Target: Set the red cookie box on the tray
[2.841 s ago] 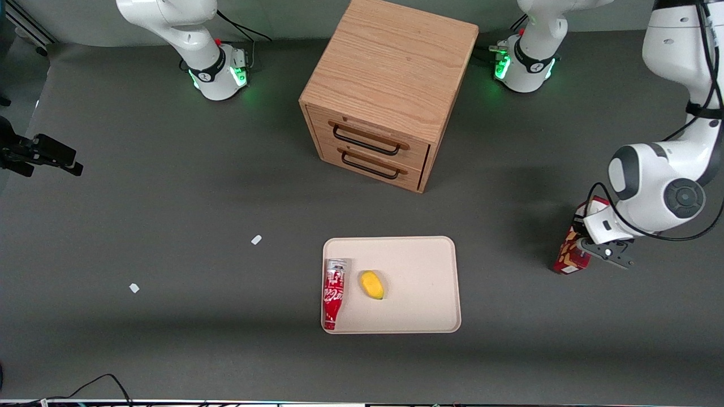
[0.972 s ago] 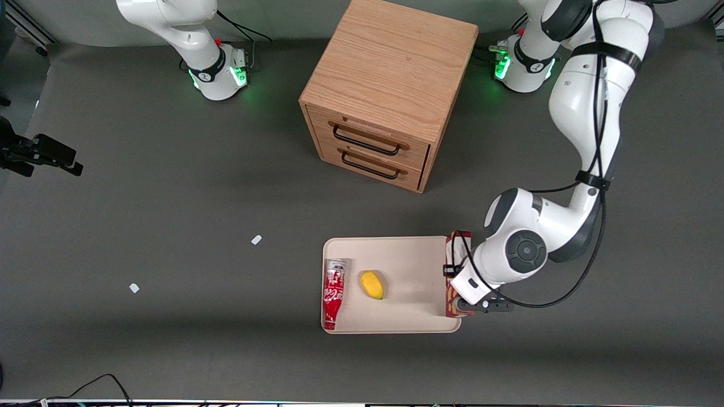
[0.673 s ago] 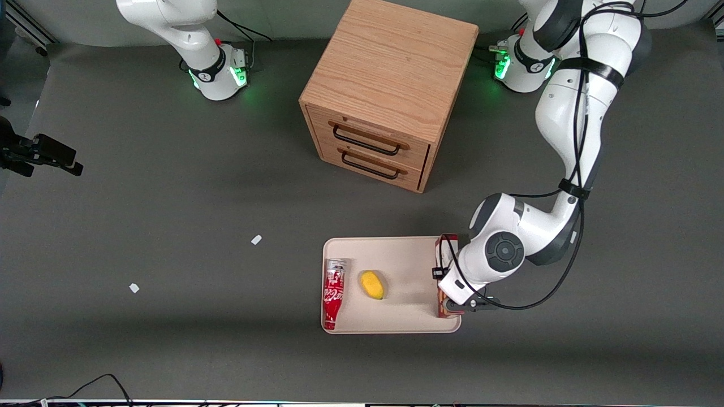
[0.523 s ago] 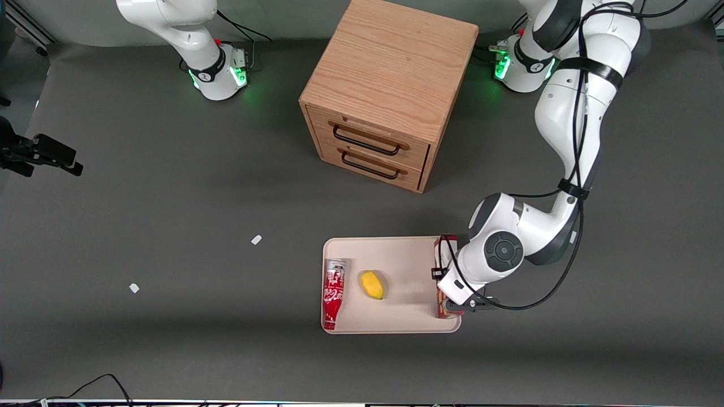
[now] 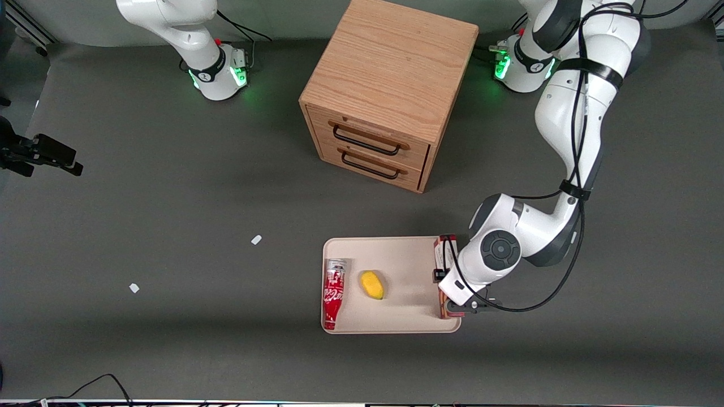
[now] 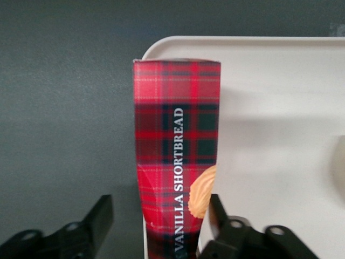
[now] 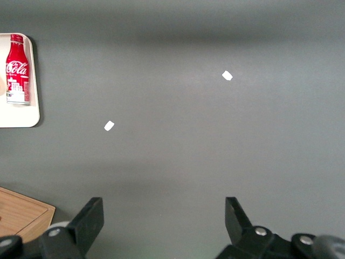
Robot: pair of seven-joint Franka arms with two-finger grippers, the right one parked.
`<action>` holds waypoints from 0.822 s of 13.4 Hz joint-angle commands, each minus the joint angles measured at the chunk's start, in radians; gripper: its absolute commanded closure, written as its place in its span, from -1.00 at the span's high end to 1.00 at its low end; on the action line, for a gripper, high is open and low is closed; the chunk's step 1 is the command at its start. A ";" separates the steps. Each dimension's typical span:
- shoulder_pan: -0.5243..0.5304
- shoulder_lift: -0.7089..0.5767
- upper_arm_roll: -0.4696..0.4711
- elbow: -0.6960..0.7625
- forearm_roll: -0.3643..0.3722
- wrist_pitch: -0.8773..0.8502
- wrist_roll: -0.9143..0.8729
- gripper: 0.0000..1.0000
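At the tray's (image 5: 390, 249) edge toward the working arm's end of the table, the red cookie box (image 6: 177, 156) lies along the rim, and white capitals down its side read "VANILLA SHORTBREAD". The soda can (image 5: 333, 293), lying on its side on the same tray at the edge toward the parked arm's end, carries a white Coca-Cola script on red.

The gripper (image 6: 159, 218) straddles the box around its middle. One black finger (image 6: 99, 216) stands clear of the carton's side with a gap of dark table (image 5: 169, 198) showing between them, while the other finger sits close against the opposite side, so the fingers are spread apart and not clamped on the box. In the front view the wrist covers the middle of the carton, leaving only its two ends visible, both over the tray's edge strip.

The box is a slim carton in a red tartan of darker red and near-black bands with thin pale lines, and part of a tan cookie picture shows beside the lettering. In the wrist view one long edge lies just about over the tray's rim near a rounded corner.

A small yellow object (image 5: 372, 284) rests on the tray between the can and the box, nearer the can. The wooden cabinet (image 5: 384, 90) with two handled drawers stands farther from the front camera than the tray.
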 commanded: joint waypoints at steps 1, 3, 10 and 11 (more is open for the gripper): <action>-0.014 -0.001 0.007 0.020 0.019 -0.005 -0.051 1.00; -0.014 -0.016 0.004 0.020 0.018 -0.005 -0.067 1.00; 0.053 -0.273 0.004 -0.107 -0.092 -0.056 -0.052 1.00; 0.083 -0.351 0.004 -0.162 -0.112 -0.065 -0.053 1.00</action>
